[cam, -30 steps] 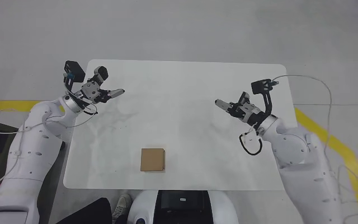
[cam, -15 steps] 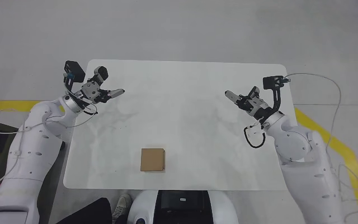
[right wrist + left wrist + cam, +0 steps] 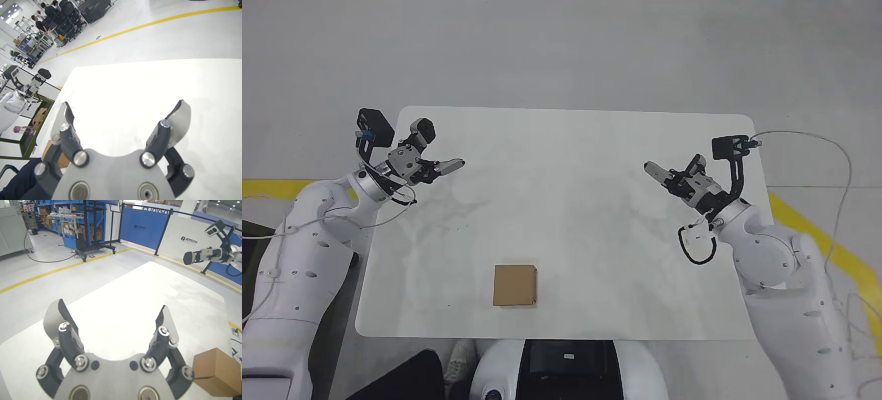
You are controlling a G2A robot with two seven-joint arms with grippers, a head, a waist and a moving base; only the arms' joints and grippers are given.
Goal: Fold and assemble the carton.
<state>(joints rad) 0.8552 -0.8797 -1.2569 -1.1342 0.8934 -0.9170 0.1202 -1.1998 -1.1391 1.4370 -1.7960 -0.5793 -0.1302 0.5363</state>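
1. Sitting lower centre in the top view, the brown carton looks closed and unmoved.
2. Right gripper, wide and empty, has drawn back rightward, then stopped.
3. Left gripper, wide too, stays upper left; assembly seems finished.

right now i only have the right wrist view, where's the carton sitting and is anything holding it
Observer: In the top view the carton lies near the table's edge nearest the robot, roughly midway between the arms, and neither arm touches it.
Operator: is the left end effector free
Observer: Yes. The left wrist view shows the left end effector open and empty above the table.
Operator: carton flat or boxed
Observer: In the left wrist view it looks like a box with closed faces, not a flat sheet.
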